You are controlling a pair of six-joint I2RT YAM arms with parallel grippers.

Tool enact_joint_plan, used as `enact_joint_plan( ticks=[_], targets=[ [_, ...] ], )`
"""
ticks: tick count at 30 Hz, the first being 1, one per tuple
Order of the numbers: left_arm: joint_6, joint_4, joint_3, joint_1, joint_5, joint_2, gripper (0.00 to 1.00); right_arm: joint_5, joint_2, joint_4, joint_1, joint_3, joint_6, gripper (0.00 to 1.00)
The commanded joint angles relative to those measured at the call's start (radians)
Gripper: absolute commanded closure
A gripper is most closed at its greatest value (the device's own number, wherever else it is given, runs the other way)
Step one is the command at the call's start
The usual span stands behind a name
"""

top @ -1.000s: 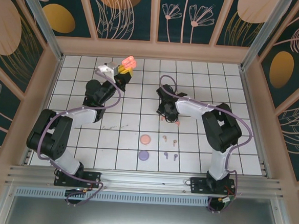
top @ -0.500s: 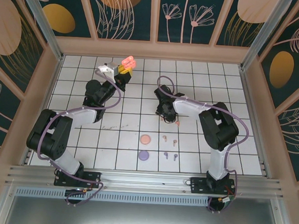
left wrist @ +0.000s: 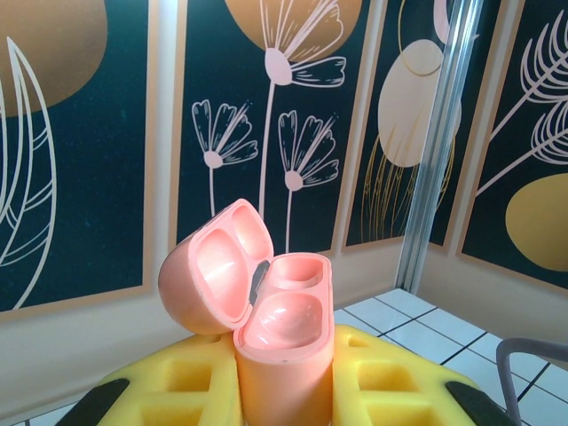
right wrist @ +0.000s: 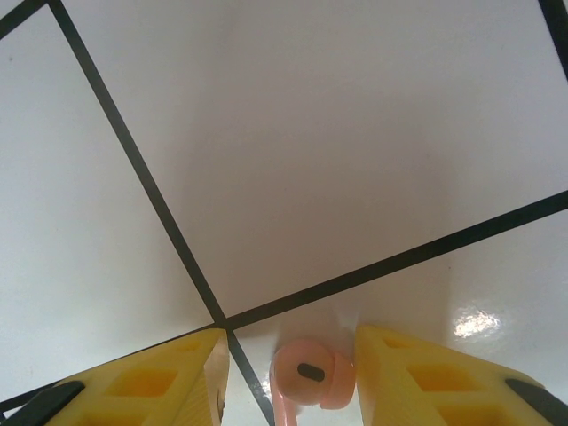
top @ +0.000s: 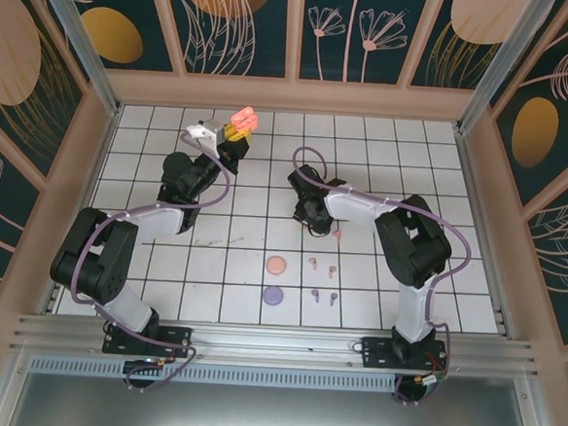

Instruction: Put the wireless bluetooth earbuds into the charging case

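Holding: left gripper (top: 237, 134) squeezes the coral case (left wrist: 284, 328), lid open, upright, toward the back wall.
Other hand: right gripper (right wrist: 293, 380) sits low on the table (right wrist: 355, 133), fingers part way apart.
Between fingers: coral earbud (right wrist: 311, 373), with a gap on one side.
Farther out: second coral earbud (top: 337, 233) close by; tan earbuds (top: 314, 264) and purple earbuds (top: 314, 295) nearer the arm bases.

The coral case (left wrist: 286, 355) looks smooth, probably matt plastic; the white tabletop (right wrist: 293, 133) is glossy.
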Motion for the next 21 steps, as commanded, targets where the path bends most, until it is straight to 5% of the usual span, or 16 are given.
enact_joint_plan(
  ticks=[1,21],
  targets=[
    [0.008,0.042,-0.007,-0.001,-0.002,-0.009,1.0,0.012,0.018,-0.055,0.014,0.002,0.026,0.57],
    [-0.015,0.053,-0.008,-0.001,-0.003,0.0,1.0,0.036,0.047,-0.076,0.039,0.024,0.035,0.68]
  ],
)
